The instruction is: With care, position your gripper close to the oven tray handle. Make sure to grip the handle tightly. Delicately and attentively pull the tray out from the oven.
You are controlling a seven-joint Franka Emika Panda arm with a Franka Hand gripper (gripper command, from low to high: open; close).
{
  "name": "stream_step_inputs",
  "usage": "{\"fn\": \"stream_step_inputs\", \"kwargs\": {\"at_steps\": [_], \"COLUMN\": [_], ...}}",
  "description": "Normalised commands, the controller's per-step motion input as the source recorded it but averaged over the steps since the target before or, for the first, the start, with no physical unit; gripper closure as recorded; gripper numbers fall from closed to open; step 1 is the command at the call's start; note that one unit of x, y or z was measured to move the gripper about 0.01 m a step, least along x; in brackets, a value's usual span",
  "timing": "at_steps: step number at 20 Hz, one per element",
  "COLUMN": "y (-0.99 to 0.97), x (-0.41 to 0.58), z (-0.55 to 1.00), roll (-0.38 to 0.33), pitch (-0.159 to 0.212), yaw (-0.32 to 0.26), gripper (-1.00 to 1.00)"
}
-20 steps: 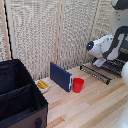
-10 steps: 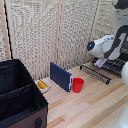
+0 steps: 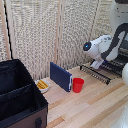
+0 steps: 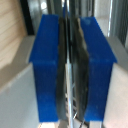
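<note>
Tray (image 3: 101, 73), a long dark metal wire rack, lies near the wooden table's (image 3: 95, 102) far edge, its thin dark handle bar (image 4: 68, 75) pinched between the white-grey gripper's (image 3: 96, 64) blue-tipped fingers (image 4: 47, 60).

**Small level move over the last second**

Arm shifted a few centimetres at the same height; gripper sits over the near edge of the tray (image 3: 102, 72). Tray itself looks further out from the oven (image 3: 121, 62) behind the gripper. Earlier pictures too small to judge finer motion.
</note>
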Motion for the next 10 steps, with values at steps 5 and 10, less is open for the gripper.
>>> {"fn": "stream_step_inputs", "kwargs": {"at_steps": [5, 10], "y": [0.75, 0.10], "x": [0.061, 0.077], "z": [0.00, 0.18], "roll": [-0.029, -0.033], "pitch": [0.053, 0.045], "yaw": [0.044, 0.007], "gripper": [1.00, -1.00]}}
